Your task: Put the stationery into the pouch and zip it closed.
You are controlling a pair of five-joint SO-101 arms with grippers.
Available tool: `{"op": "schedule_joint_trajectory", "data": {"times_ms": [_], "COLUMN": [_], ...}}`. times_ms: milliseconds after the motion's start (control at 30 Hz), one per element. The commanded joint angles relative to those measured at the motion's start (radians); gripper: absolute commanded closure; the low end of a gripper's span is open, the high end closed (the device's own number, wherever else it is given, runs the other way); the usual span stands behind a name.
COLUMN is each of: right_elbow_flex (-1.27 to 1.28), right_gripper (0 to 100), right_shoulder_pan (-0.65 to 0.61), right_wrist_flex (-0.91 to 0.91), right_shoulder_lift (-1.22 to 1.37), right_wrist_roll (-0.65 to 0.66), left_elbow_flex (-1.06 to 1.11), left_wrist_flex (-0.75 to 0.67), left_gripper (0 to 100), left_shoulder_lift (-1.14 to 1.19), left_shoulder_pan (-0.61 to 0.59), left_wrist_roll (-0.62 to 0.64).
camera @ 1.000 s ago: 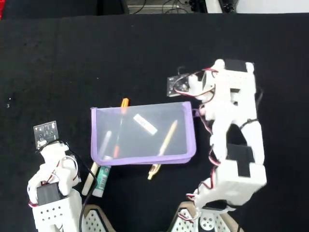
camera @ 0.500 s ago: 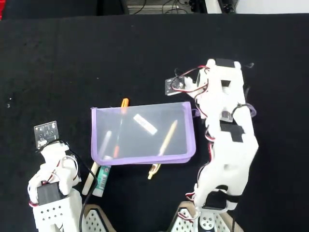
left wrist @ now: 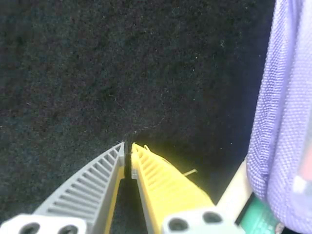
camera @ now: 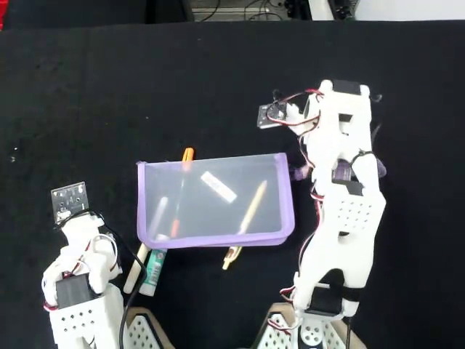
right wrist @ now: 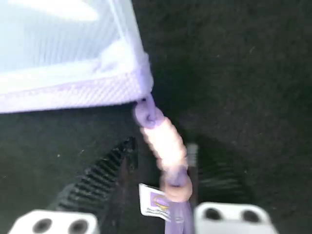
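Pouch lay flat mid-table, its clear face up, with a pencil and other small pieces showing through it. An orange pen stuck out past its far edge. A wooden stick and a glue stick jutted from under the near left corner, and a gold tip showed at the near edge. That probably meant the zip could not yet run freely.

The right gripper sat at the pouch's right end with its fingers spread either side of the zip pull. The pull lay between them and was not visibly clamped, a stance that looked set for taking hold of it. The left gripper hung low over bare cloth just beside the pouch's left edge. Its fingers were pressed together on nothing, seemingly parked clear of the work yet near the stray sticks.
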Motion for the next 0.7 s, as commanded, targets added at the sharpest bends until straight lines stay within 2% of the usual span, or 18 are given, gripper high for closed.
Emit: {"op": "schedule_joint_trajectory", "data": {"times_ms": [0, 133, 667], "right_elbow_flex": [-0.156, -0.278, -0.875], "right_gripper": [95.7, 98.9, 98.8], "right_shoulder_pan": [0.015, 0.015, -0.025], "right_wrist_flex": [0.120, 0.153, 0.161], "right_shoulder_lift": [-0.012, -0.012, -0.013], "right_wrist_roll": [-0.015, -0.078, -0.351], "left_elbow_flex": [0.024, 0.024, 0.024], "left_wrist_flex": [-0.021, -0.021, -0.021], "left_gripper": [97, 97, 97], "left_shoulder_lift": [-0.008, -0.008, -0.008], "left_shoulder_pan": [0.008, 0.008, 0.008], "left_wrist_roll": [-0.008, -0.008, -0.008]}}
